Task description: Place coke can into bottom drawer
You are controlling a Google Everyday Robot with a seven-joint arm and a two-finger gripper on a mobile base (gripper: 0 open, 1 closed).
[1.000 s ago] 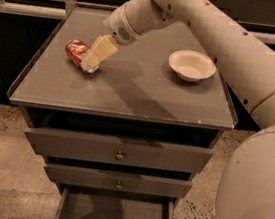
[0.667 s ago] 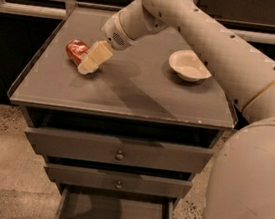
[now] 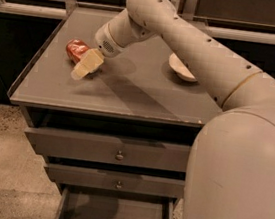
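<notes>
Robot gripper closing in on a coke can on a cabinet top, bottom drawer open below

From the left: the red coke can (image 3: 76,49) lies on its side near the left rear of the grey cabinet top (image 3: 129,98), in the same spot as a second ago. Just beside it, on its near right side, is the cream gripper (image 3: 86,66), which has slid slightly lower and leftward in that second. Whether the gripper is open or closed cannot be told, and it does not appear to hold the can. To the right, the robot arm (image 3: 195,53) passes over a cream bowl (image 3: 180,72), hiding part of it. Beneath, the bottom drawer (image 3: 113,214) stands pulled out, its dark floor showing. The grasp seems still to be lining up, so carrying the can down has not begun
</notes>
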